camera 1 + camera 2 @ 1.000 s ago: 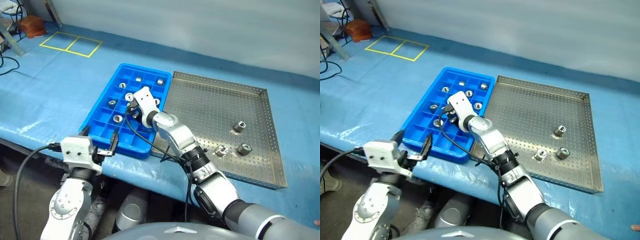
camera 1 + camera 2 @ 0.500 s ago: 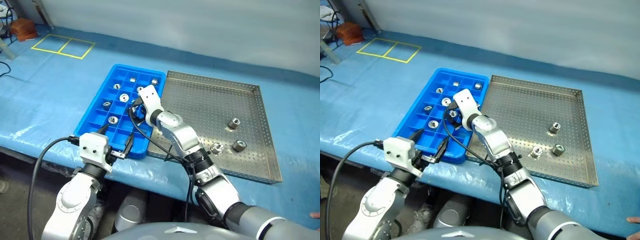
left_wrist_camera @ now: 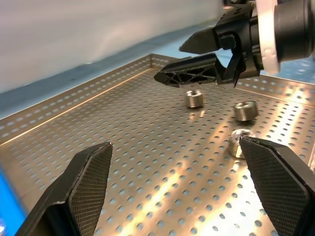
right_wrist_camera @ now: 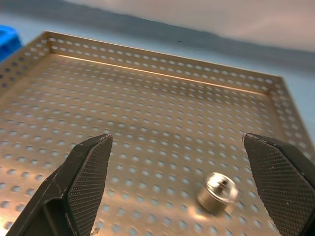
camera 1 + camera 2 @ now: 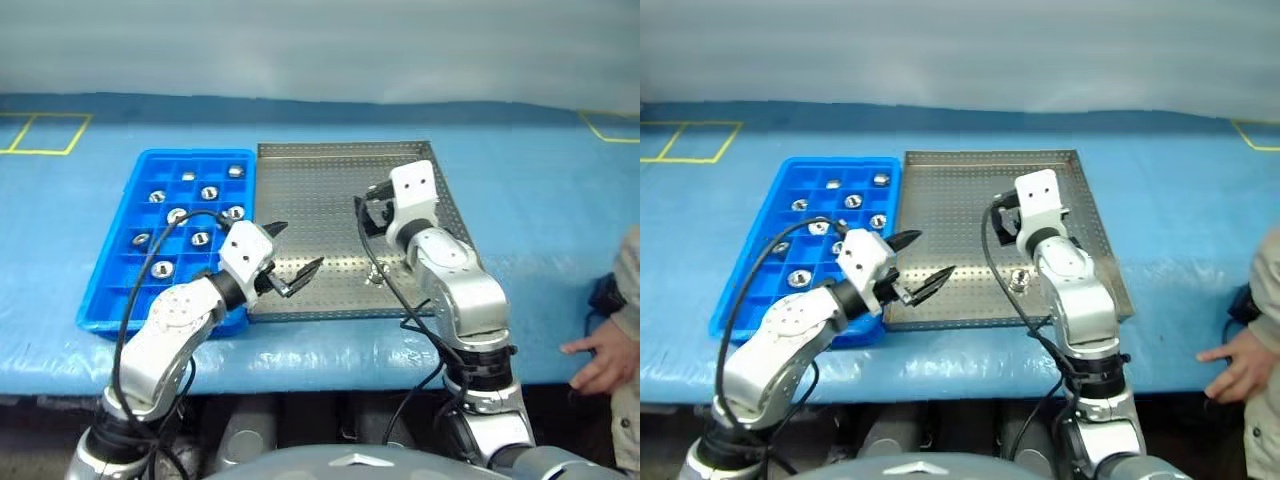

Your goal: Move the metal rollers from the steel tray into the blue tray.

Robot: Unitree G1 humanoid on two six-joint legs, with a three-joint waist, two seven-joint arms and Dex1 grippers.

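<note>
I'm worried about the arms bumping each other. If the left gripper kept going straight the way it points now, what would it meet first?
Probably the right gripper. From the left wrist view it hangs straight ahead over the steel tray, with three metal rollers on the floor beneath it. The left gripper is open; depth is hard to judge.

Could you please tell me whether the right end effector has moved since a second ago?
Yes. The right end effector has left the blue tray and now hovers over the steel tray.

Steel tray [image 5: 940, 200] floor lies mostly bare; three metal rollers [image 3: 195, 98] clustered.
</note>
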